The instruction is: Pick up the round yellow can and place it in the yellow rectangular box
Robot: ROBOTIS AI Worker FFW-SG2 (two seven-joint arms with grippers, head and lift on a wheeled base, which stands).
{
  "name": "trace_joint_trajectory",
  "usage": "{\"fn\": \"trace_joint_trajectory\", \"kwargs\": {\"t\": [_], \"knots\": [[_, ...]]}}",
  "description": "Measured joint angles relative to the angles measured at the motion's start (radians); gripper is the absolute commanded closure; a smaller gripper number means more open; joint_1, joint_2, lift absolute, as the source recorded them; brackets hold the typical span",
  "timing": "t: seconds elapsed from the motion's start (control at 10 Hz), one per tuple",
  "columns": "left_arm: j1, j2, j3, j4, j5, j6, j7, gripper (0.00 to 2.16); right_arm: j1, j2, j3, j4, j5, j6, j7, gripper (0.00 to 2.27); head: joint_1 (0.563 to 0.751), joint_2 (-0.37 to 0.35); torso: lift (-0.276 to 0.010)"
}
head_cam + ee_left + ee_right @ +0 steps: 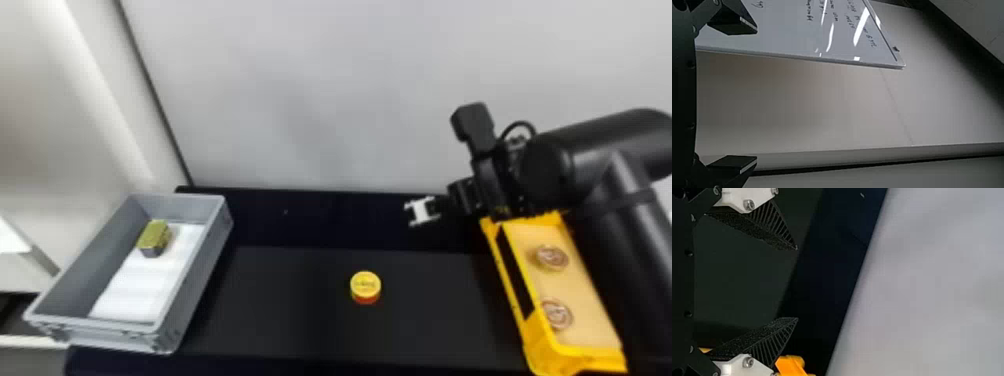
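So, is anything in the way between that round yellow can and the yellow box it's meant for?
Nothing visible stands between the round yellow can and the yellow box, besides the box's own side wall. The right gripper is farther back, off that direct line.

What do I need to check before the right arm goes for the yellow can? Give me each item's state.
1. Right gripper open and empty: ok, fingers well apart with nothing between them.
2. Yellow can free to grasp: ok, it stands alone on the black surface, yellow top up.
3. Right gripper lined up over the can: not ok, it is beyond it and to its right.
4. Room in the yellow box: looks ok, bare floor shows around the two round items.
5. Can's weight and grip: cannot tell.
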Motion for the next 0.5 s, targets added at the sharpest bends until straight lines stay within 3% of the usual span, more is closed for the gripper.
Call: {"fn": "trace_joint_trajectory", "kwargs": {"t": [0.5], "knots": [[-0.003,-0.005,-0.025,0.013,0.002,-0.003,0.000,0.12,0.044,0.046,0.084,0.150,-0.001,-0.024,0.136,0.16,0.694,0.054,0.000]]}}
